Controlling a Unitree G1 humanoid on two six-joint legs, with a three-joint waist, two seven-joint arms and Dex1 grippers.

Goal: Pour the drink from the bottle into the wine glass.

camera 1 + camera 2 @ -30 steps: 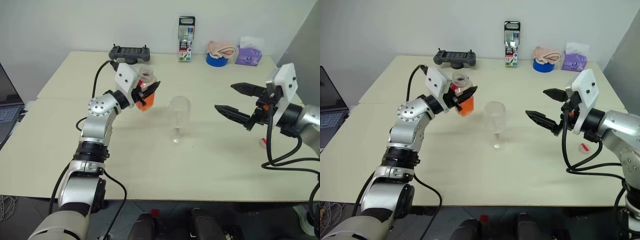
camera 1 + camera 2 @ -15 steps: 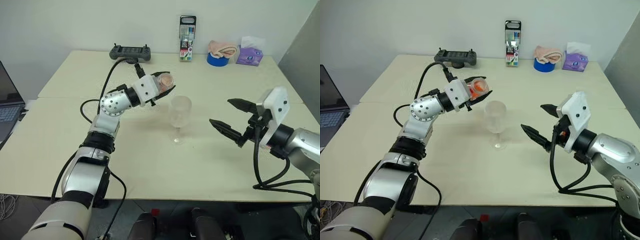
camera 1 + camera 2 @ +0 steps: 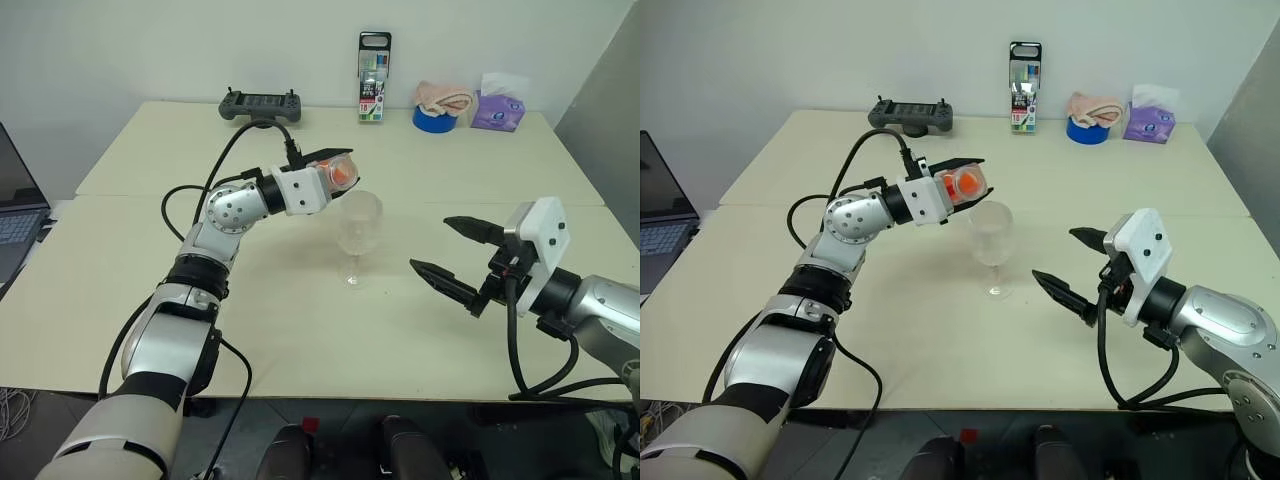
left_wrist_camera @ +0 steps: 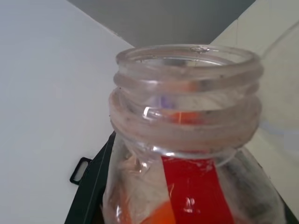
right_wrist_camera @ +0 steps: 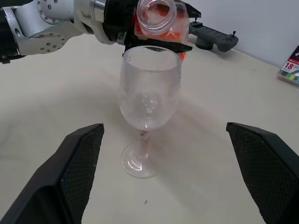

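Bottle (image 3: 965, 183) first: it lies tipped almost on its side in the left gripper (image 3: 962, 180), whose black fingers are clamped on its squarish body, and its open mouth hangs higher than the rim of the glass (image 3: 991, 232), beyond it on the far-left side and not yet over it. That tilt looks made for pouring, since it lets the drink (image 5: 164, 25) run toward the neck once the mouth is over the bowl. From the right wrist view I see no stream leaving the mouth and the bowl looks empty, so I judge the pour has not yet begun. No cap is on the bottle; its threaded neck is bare, clear plastic with ridged rings and a red label strip running down the side. The drink is a translucent orange-red pool sitting low in the tilted body. The glass stands upright on the pale matte surface (image 3: 140, 300), thin-walled and clear, with a rounded bowl, a slim stem and a flat round foot; it looks light and easy to knock over. The right gripper (image 3: 462, 259) hovers near the glass on its right, apart from it, its two pointed black fingers spread wide and holding nothing, perhaps kept ready to steady the stem.
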